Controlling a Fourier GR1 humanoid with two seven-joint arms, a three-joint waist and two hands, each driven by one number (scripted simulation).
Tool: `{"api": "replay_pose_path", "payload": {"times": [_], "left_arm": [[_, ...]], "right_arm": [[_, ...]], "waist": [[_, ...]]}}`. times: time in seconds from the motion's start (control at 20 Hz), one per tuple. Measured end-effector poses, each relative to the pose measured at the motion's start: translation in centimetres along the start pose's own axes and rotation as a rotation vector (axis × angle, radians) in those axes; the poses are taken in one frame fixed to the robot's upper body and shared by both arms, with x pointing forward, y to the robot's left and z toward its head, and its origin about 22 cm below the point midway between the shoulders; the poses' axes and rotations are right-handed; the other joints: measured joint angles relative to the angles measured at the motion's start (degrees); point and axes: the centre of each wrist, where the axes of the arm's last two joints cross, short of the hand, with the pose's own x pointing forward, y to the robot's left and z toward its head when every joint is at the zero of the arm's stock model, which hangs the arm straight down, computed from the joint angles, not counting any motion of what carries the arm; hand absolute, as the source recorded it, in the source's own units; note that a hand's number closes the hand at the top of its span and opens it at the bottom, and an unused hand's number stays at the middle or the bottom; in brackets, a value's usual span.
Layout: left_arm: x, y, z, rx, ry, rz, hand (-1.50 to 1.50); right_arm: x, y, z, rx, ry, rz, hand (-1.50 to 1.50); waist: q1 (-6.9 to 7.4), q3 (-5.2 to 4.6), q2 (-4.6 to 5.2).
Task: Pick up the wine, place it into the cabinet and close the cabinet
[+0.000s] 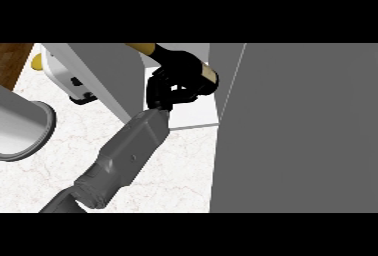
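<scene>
The wine bottle [211,75] lies tilted at the top middle of the head view. Its golden neck points up-left and a strip of its tan label shows at the right; the rest is hidden. My left hand [174,75] is shut on the bottle, with its grey forearm running down to the lower left. Hand and bottle are in the gap between two grey cabinet panels, above the cabinet's pale shelf [196,111]. The wide grey panel [295,125] fills the right side. My right hand does not show.
A narrower grey panel [96,75] slants down on the left of the gap. Behind it sits a white appliance [63,70] with a yellow part. A grey cylindrical thing [22,127] lies at the left edge. White marble counter [177,165] spreads below.
</scene>
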Motion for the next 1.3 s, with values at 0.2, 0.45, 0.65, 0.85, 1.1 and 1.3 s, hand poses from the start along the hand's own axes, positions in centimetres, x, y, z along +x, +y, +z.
{"api": "replay_pose_path", "payload": {"times": [0.2,0.45,0.65,0.85,1.1,1.3], "left_arm": [[-0.8,0.3,0.8,-0.013,0.008,0.002,1.5],[-0.8,0.2,1.1,0.017,0.003,0.022,1.5],[-0.6,-0.2,1.2,0.044,-0.017,0.047,-1.5],[-0.5,-0.5,1.2,0.076,-0.028,0.063,-1.5],[-0.5,-1.1,1.4,0.099,-0.031,0.075,-1.5],[-0.2,-1.8,1.1,0.101,-0.032,0.048,-1.5]], "right_arm": [[-0.2,-0.1,-0.2,0.009,-0.009,-0.002,-1.5],[0.2,0.1,-0.4,0.024,-0.009,-0.009,-1.5],[0.3,0.1,-0.7,0.024,-0.009,-0.012,-1.5],[0.4,0.1,-0.6,0.02,-0.012,-0.013,-1.5],[0.3,0.5,-0.5,0.028,-0.01,-0.014,-1.5],[0.1,0.4,-0.4,0.021,-0.012,-0.012,-1.5]], "waist": [[-0.42,-0.01,0.08],[-1.09,-0.04,0.1],[-1.17,-0.04,0.16],[-1.35,-0.04,0.2],[-1.7,-0.03,0.29],[-1.42,-0.01,0.28]]}}
